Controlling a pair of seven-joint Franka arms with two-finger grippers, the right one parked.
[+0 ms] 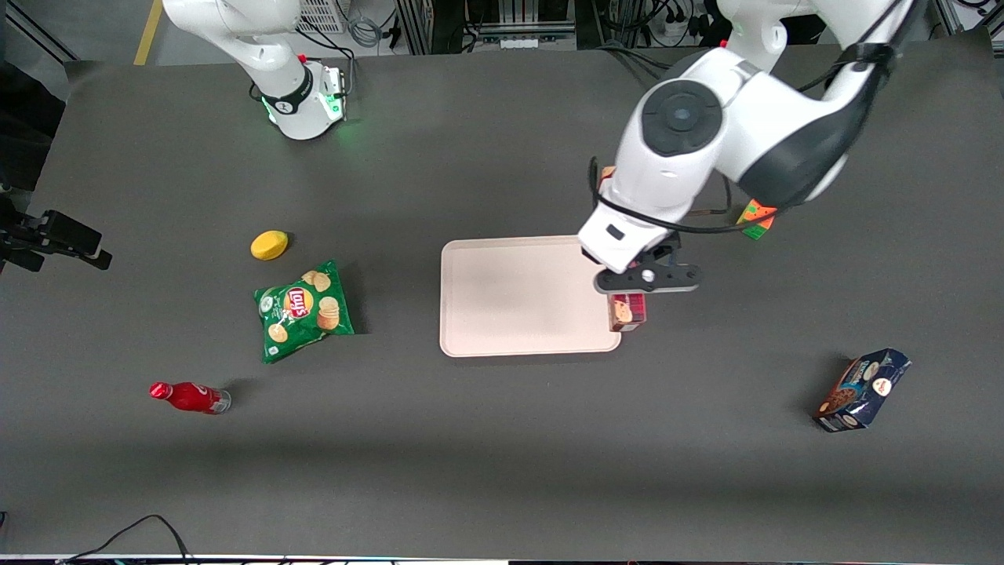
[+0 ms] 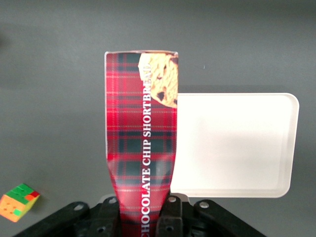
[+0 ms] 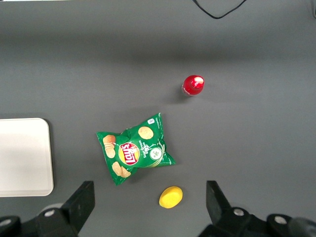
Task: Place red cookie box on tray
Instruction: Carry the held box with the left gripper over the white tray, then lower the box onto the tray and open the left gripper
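Red cookie box (image 2: 142, 143) | clenched in end effector (image 1: 627, 294), hanging below | apparently over tray (image 1: 518, 294) edge

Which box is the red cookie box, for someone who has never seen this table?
Start at the pink tray, the biggest thing on the table. At its edge nearest the working arm, the end effector holds the red cookie box level above the rim. It is long, flat and dark-red tartan, lettered "Chocolate Chip Shortbread", unlike the shorter blue box lying nearer the front camera.
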